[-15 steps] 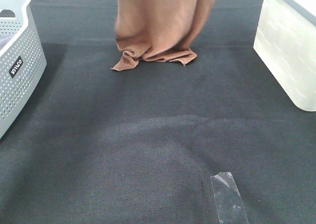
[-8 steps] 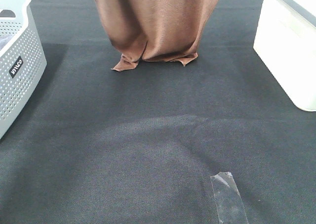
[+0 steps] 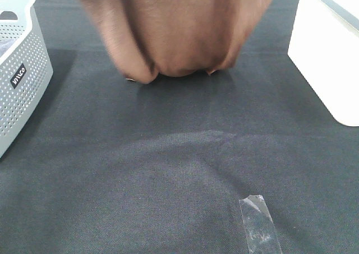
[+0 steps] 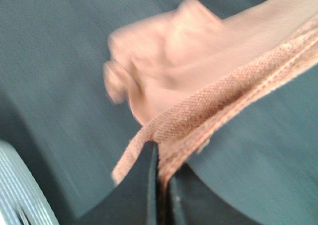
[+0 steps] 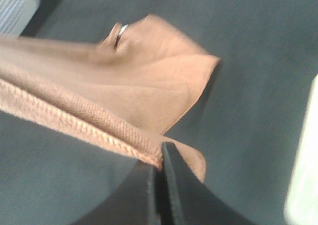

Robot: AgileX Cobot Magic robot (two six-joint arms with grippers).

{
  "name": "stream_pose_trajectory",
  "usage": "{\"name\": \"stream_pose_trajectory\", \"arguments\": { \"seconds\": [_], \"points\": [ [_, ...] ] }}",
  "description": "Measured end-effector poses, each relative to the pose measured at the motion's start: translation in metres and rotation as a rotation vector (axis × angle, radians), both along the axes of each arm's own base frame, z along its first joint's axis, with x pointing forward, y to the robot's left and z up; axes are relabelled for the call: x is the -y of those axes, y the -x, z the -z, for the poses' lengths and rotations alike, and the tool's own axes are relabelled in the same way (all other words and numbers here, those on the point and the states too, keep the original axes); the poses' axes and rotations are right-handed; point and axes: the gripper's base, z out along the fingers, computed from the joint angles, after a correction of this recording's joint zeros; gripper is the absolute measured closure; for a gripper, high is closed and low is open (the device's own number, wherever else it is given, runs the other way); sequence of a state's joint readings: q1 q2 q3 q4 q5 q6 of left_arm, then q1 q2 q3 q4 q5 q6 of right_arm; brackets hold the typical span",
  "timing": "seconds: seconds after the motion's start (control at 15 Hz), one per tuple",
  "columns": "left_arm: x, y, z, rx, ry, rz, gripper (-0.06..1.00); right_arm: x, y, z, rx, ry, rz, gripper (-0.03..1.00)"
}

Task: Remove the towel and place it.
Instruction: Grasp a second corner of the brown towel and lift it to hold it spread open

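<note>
- Left end effector point(image 4: 159, 153) is seen closed, its dark fingers pressed together on the stitched hem point(image 4: 223, 101) of the towel point(image 4: 174, 61)
- At the right end effector point(image 5: 161, 153) the same is seen: the fingers are shut with the hem edge clamped between them, and one corner of the cloth is left sticking out past the fingertips
- From both grips the brown cloth is held up and spread; in the high view it is seen hanging over the far middle of the desk point(image 3: 168, 164), its top cut off by the frame edge
- The bulging lower folds are brought down close to the desk surface; because of blur it cannot be told whether they touch it
- A white perforated basket point(image 3: 22, 69) is placed at the left edge of the desk, well apart from the hanging cloth
- A pale container point(image 3: 325, 58) is set along the right edge, nearer to the cloth than the basket but apart from it
- Between these two and towards the near edge, a wide stretch of dark desk is left open, marked only by a clear strip of tape point(image 3: 259, 223) lying flat near the front
</note>
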State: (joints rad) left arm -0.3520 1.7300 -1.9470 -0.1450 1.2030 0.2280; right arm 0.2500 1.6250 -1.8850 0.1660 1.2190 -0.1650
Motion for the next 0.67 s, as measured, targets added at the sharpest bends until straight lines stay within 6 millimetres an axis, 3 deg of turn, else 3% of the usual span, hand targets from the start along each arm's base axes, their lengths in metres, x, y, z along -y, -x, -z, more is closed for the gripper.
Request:
{"name": "stream_pose_trajectory", "arguments": {
  "seconds": [0.13,0.33,0.67],
  "points": [
    [-0.009,0.036,-0.005,-0.019,0.027,0.013,0.94,0.005,0.035,0.0,-0.026,-0.03,-0.012,0.97],
    [-0.024,0.099,0.003,-0.076,0.1,0.03,0.94,0.013,0.087,-0.003,-0.048,-0.114,0.002,0.97],
    [-0.039,0.161,0.059,-0.238,0.158,0.024,0.94,0.02,0.143,0.029,-0.156,-0.164,0.009,0.97]
  ]
}}
